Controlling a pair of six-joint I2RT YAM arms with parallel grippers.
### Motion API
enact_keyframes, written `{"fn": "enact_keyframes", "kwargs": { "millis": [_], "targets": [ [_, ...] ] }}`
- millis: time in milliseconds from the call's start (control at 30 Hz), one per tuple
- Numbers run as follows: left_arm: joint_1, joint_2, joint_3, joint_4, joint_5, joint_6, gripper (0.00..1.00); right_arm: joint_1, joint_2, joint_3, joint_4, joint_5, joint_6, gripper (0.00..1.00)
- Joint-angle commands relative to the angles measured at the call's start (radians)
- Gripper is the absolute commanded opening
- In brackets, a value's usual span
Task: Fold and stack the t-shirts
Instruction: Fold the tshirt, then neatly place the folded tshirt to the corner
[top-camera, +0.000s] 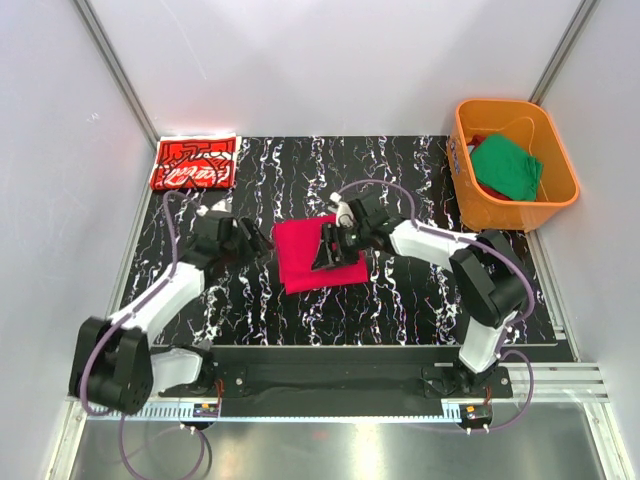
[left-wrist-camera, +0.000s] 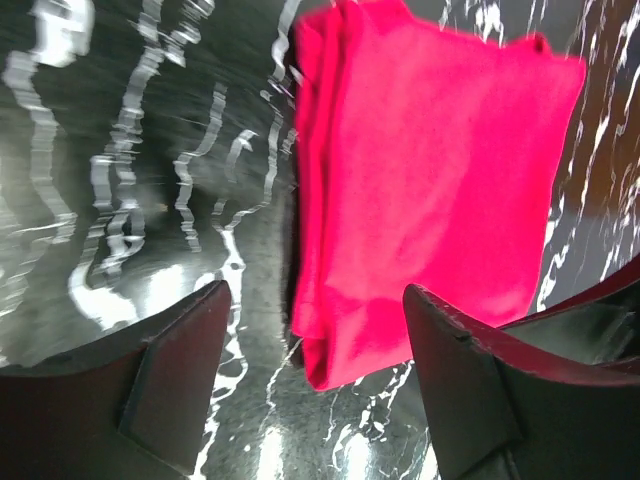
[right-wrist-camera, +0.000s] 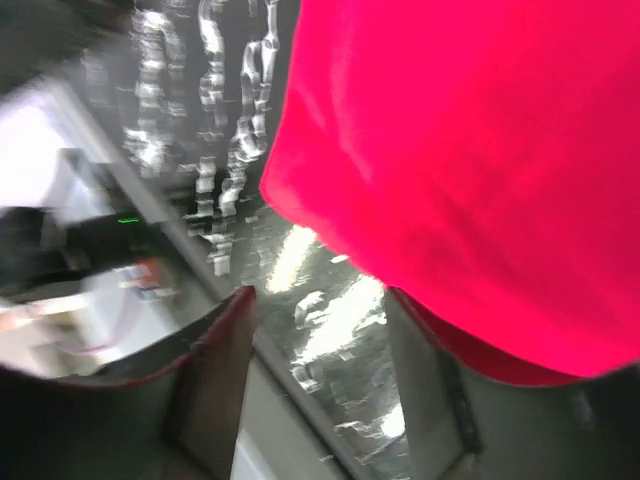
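A plain crimson t-shirt (top-camera: 300, 262) lies folded into a square on the black marbled mat, mid-table. My left gripper (top-camera: 264, 241) stands just left of it, open; in the left wrist view the shirt's (left-wrist-camera: 430, 170) near corner lies on the mat between the spread fingers (left-wrist-camera: 180, 370), untouched. My right gripper (top-camera: 330, 253) hovers over the shirt's right half, open; in the right wrist view the crimson cloth (right-wrist-camera: 470, 150) fills the upper right and lies behind the tip of one finger (right-wrist-camera: 430, 400). A folded red t-shirt with white print (top-camera: 195, 163) lies at the back left. A green t-shirt (top-camera: 507, 167) sits in the tub.
An orange plastic tub (top-camera: 500, 212) stands at the back right, on the mat's corner. White enclosure walls close in both sides and the back. The arm bases and a metal rail (top-camera: 330, 380) run along the near edge.
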Motion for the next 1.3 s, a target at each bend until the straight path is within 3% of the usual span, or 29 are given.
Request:
{"fn": "enact_keyframes", "kwargs": {
  "millis": [0,67,133,300,367,467,600,733,800,933,1067,1267],
  "targets": [
    [0.024,-0.128,0.010,-0.081,-0.123,-0.011,0.77,0.092,-0.032,0.074,-0.154,0.221,-0.227,0.63],
    [0.041,-0.176,0.000,-0.112,-0.155,-0.033,0.78,0.130,-0.078,0.051,-0.168,0.301,-0.287,0.68],
    [0.062,-0.236,-0.001,-0.187,-0.182,-0.079,0.82,0.210,-0.138,-0.002,-0.157,0.460,-0.381,0.99],
    [0.098,-0.326,0.015,-0.328,-0.232,-0.157,0.84,0.371,-0.213,-0.110,-0.044,0.830,-0.560,1.00],
    [0.105,-0.351,0.033,-0.377,-0.250,-0.195,0.86,0.458,-0.220,-0.159,0.033,0.911,-0.649,1.00],
    [0.113,-0.366,0.061,-0.439,-0.235,-0.243,0.93,0.566,-0.198,-0.227,0.145,1.094,-0.804,1.00],
    [0.119,-0.317,0.139,-0.635,-0.256,-0.312,0.98,0.650,-0.090,-0.233,0.249,1.147,-0.909,1.00],
    [0.125,-0.325,0.153,-0.672,-0.235,-0.309,0.98,0.709,0.006,-0.294,0.506,1.176,-1.083,0.91],
    [0.128,-0.373,0.135,-0.669,-0.226,-0.329,0.98,0.718,0.081,-0.284,0.541,1.221,-1.143,0.84],
    [0.142,-0.443,0.115,-0.669,-0.222,-0.346,0.99,0.719,0.164,-0.279,0.659,1.263,-1.257,0.81],
    [0.165,-0.435,0.115,-0.672,-0.201,-0.327,0.99,0.709,0.230,-0.265,0.704,1.269,-1.386,0.78],
    [0.188,-0.346,0.092,-0.625,-0.146,-0.301,0.99,0.638,0.231,-0.233,0.613,1.176,-1.329,0.62]
  ]
}}
